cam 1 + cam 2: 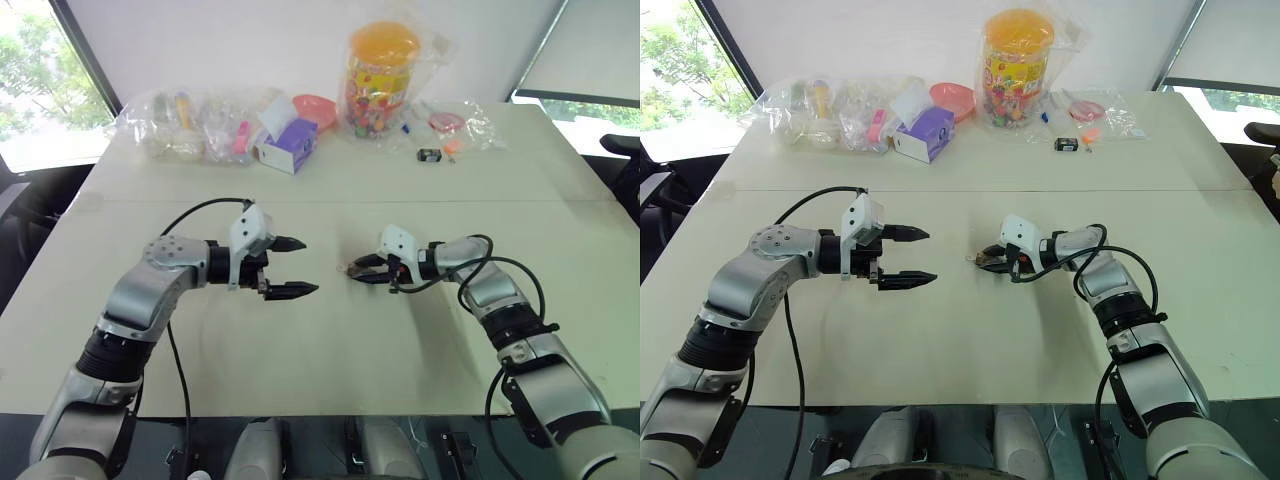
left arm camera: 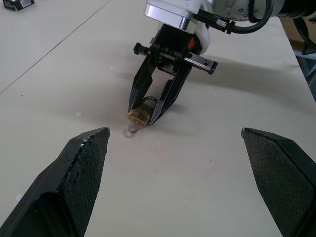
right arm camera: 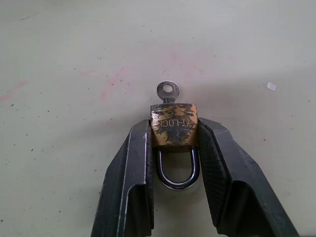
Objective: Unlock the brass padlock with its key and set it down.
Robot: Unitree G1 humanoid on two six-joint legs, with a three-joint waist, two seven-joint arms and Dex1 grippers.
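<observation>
Table [image 3: 59, 59]; right gripper [image 3: 174, 131] pinching brass padlock [image 3: 174, 126] embossed "LOCK".

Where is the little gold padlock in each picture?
Left eye view: brass padlock at the right claw's tips, mid-table.
Right eye view: same spot.
Left wrist view: between the far claw's fingers.
Right wrist view: centre, pinched.
Shared landmark: key sticking out of it.

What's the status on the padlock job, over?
Right gripper shut on the brass padlock, on the table. Key in the lock. Left gripper open, waiting apart. Nothing in the way.
</observation>
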